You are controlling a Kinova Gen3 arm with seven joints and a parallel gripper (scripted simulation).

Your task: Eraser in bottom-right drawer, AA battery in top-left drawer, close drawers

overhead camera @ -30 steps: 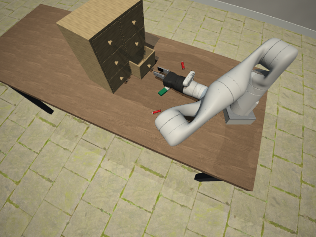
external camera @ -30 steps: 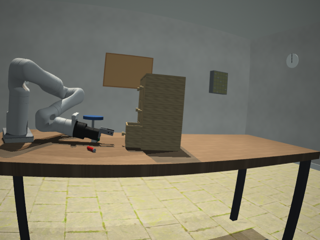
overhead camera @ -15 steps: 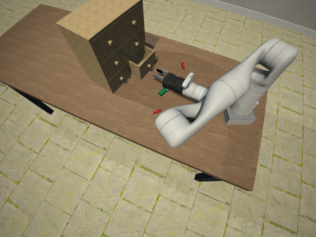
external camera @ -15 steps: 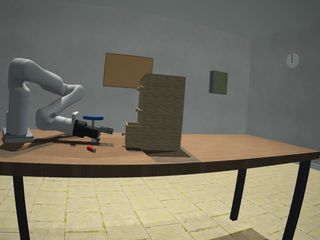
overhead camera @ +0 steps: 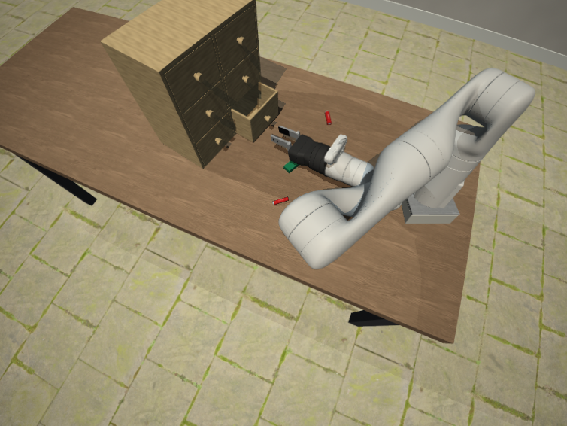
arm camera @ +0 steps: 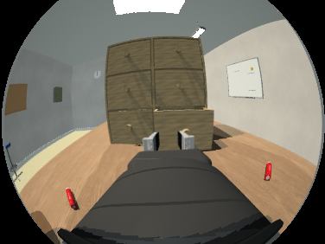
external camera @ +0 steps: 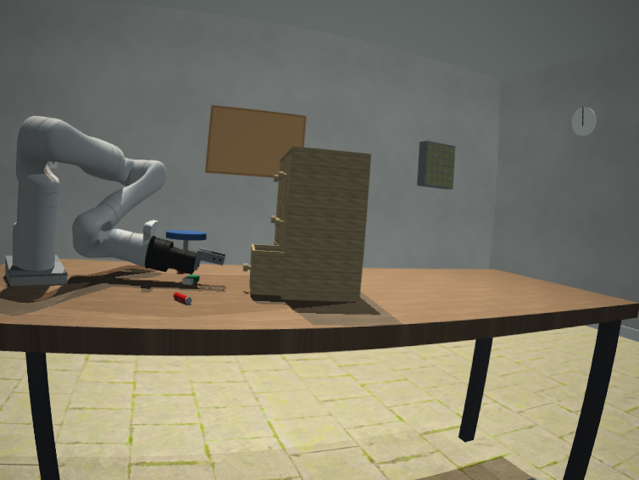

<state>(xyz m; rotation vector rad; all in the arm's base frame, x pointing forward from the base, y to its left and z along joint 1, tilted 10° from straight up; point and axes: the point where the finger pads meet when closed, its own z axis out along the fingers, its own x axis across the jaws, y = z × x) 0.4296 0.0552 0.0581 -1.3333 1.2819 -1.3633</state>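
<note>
The small wooden chest (overhead camera: 150, 41) (external camera: 325, 221) (arm camera: 156, 83) stands upright on the table (overhead camera: 68, 105) (external camera: 464, 299). Its bottom right drawer (overhead camera: 263, 120) (external camera: 265, 270) (arm camera: 199, 127) is pulled partly out; the other drawers are in. My gripper (overhead camera: 280, 135) (external camera: 216, 256) (arm camera: 168, 138) is open and empty. It lies level just above the table, a short way in front of the open drawer. The green eraser (overhead camera: 289, 166) (external camera: 191, 279) lies on the table beside the gripper's wrist; the wrist view hides it. Two red battery-like cylinders lie on the table: one (overhead camera: 328, 117) (arm camera: 268, 170) to the right, one (overhead camera: 280, 200) (external camera: 181, 297) (arm camera: 71, 197) to the left.
The arm's base (overhead camera: 430, 211) (external camera: 33, 270) stands at the table's end behind the gripper. The bent elbow (overhead camera: 316, 229) is raised well above the table. A blue stool-like thing (external camera: 186, 235) shows in the background beyond the table.
</note>
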